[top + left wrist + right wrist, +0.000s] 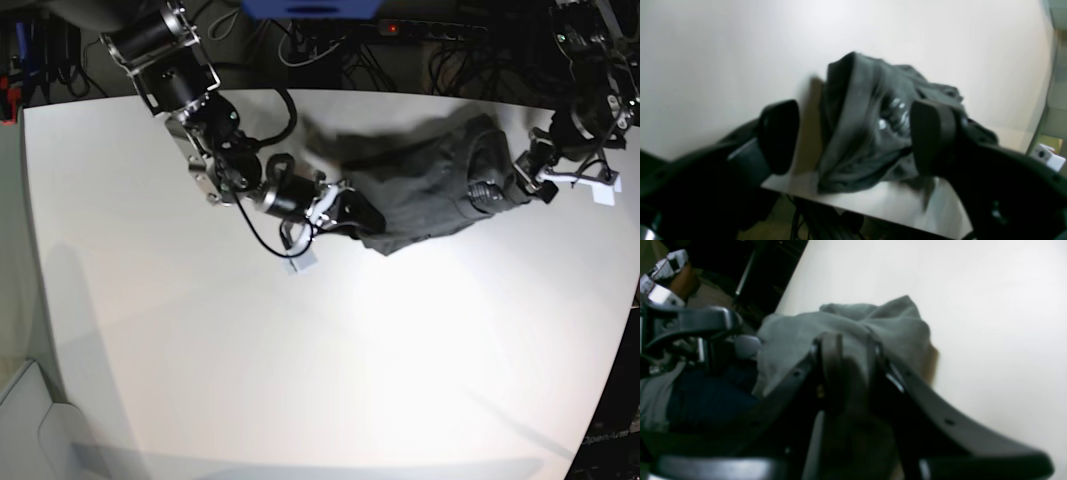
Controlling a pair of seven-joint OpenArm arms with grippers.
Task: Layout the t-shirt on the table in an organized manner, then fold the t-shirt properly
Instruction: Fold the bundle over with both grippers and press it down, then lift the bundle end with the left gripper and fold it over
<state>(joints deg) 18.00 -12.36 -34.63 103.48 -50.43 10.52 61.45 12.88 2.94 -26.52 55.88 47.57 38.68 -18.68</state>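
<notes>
Starting at our right gripper (853,350), the two dark fingers (831,356) stand narrow and pinch a fold of the shirt (853,323) between them; grey cloth bulges out above and to both sides of the grip. In the base view this gripper (352,213) meets the shirt's near-left edge.

Our left gripper (853,136) has its two fingers (932,136) spread wide, one on each side of the crumpled shirt (857,133). The right-hand pad sits against the cloth; whether the other touches it we cannot tell, and nothing is clamped. In the base view this gripper (490,192) is at the shirt's right end.

We count one shirt (420,185), two arms and one table (300,380). The shirt lies bunched in a lumpy heap near the table's far edge, between the two grippers, not spread out. It is dark grey soft cloth with deep folds; pale marks show inside a fold in the left wrist view, too blurred to read.

The table is white, smooth and matte, with rounded corners, and is much larger than the shirt. A small white mount is fixed to each gripper. Beyond the far edge, black cables (330,50) tangle on the floor.
</notes>
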